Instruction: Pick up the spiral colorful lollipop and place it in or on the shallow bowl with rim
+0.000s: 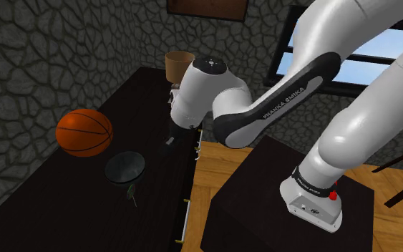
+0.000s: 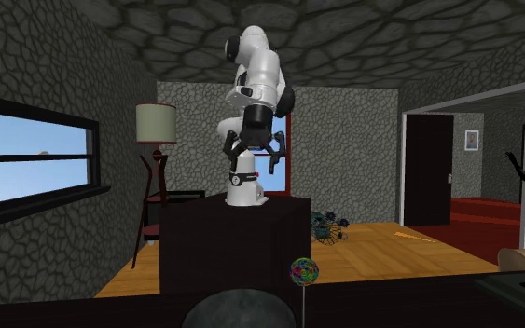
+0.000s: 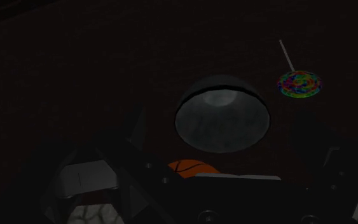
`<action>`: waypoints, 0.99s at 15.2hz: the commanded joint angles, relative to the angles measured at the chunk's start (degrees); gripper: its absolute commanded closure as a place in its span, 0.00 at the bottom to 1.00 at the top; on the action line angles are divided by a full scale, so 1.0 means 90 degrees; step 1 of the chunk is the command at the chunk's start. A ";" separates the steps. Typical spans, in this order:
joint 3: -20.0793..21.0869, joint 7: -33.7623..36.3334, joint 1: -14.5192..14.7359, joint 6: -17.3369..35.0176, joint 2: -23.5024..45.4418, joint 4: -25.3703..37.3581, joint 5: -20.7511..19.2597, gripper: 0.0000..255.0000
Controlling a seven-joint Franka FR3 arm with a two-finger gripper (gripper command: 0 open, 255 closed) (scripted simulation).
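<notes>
Your lollipop [image 3: 299, 83] is on the dark table [image 1: 49, 207], just beside the shallow bowl [image 3: 222, 114] but not touching it. That makes the carry short, I'd say. The gripper [image 1: 170, 141] hangs above the table near its stand-side edge and isn't holding the candy. It's too dim to tell how wide it's open. The basketball [image 1: 84, 132] sits on the bowl's other side, so you've got open table around the lollipop.

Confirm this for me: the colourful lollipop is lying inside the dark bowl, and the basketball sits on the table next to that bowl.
Not quite. The lollipop is not inside the bowl. It is on the table beside the bowl, clear of its rim, as the wrist view shows. The basketball does sit on the table next to that bowl.
</notes>
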 commanded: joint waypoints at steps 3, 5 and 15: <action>0.0783 0.2819 -0.0806 0.0120 0.1492 0.0688 -0.3453 0.00; 0.0405 0.3964 -0.0343 -0.0125 0.2248 0.1163 -0.4876 0.00; -0.1060 0.6156 0.1909 -0.1015 0.4939 0.3444 -0.7689 0.00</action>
